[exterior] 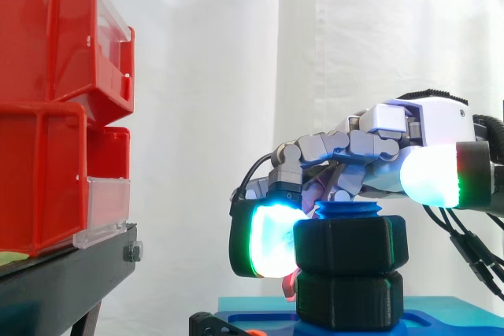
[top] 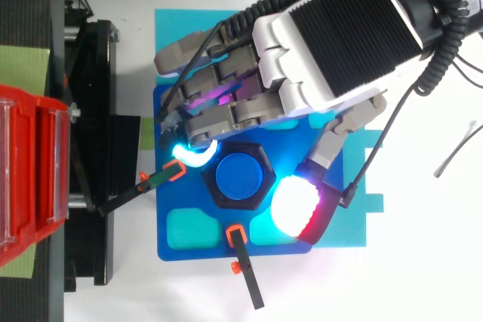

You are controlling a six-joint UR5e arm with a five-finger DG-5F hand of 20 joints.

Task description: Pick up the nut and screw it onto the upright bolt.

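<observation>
A big black hex nut [exterior: 350, 245] sits at the top of the upright blue bolt [top: 238, 176], whose tip pokes out above it. A second black nut [exterior: 349, 300] lies beneath it on the same bolt. My hand [top: 332, 43] reaches over from the right, fingers curled down around the upper nut. One cyan-green glowing pad [exterior: 266, 243] presses on its left side. The thumb's white pad [top: 293, 205] is clear of the nut's opposite corner. The bolt stands on a blue base plate [top: 181, 216].
Red bins [exterior: 47, 108] are stacked on a black stand [exterior: 63, 273] at the left. Black clamps with orange ends [top: 243, 258] hold the blue plate's edges. A cyan sheet [top: 170, 28] lies under the plate.
</observation>
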